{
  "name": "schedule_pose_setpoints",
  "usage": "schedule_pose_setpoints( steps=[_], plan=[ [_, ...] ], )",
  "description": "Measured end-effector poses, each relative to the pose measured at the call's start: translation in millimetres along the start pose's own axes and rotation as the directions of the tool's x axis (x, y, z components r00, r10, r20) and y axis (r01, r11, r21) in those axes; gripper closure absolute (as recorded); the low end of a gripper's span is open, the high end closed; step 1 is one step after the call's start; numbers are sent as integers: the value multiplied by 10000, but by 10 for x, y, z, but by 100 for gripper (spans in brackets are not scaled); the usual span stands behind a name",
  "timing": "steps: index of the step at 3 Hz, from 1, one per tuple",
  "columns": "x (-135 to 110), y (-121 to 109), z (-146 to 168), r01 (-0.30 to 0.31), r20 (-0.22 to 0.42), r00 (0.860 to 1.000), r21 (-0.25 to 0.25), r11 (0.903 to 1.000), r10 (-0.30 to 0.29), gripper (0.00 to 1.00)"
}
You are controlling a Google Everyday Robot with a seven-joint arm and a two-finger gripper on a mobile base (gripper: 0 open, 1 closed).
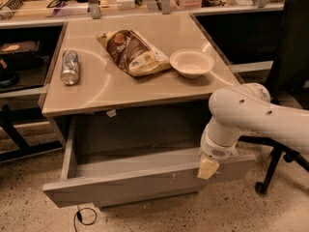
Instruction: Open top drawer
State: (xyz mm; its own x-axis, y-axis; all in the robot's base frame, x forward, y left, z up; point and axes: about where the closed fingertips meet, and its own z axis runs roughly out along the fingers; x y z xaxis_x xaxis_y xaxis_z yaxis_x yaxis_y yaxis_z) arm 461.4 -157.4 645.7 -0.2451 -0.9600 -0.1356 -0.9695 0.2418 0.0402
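The top drawer (125,185) is pulled well out from under the beige table top, its flat grey front facing the floor side and its shallow grey inside open to view. White scratch marks show on the front edge right of centre. My gripper (207,167) hangs from the white arm at the drawer's right front edge, its pale tip against the top of the front panel.
On the table top (106,95) lie a metal can (70,67), a brown snack bag (131,52) and a white bowl (191,63). A black office chair (289,81) stands at the right. A cable loop (84,215) lies on the speckled floor below the drawer.
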Motion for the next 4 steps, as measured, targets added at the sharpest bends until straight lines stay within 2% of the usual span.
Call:
schedule_pose_setpoints(
  steps=[4],
  plan=[
    [92,175,-18,-285,11,9996,-81,9996,285,100]
  ],
)
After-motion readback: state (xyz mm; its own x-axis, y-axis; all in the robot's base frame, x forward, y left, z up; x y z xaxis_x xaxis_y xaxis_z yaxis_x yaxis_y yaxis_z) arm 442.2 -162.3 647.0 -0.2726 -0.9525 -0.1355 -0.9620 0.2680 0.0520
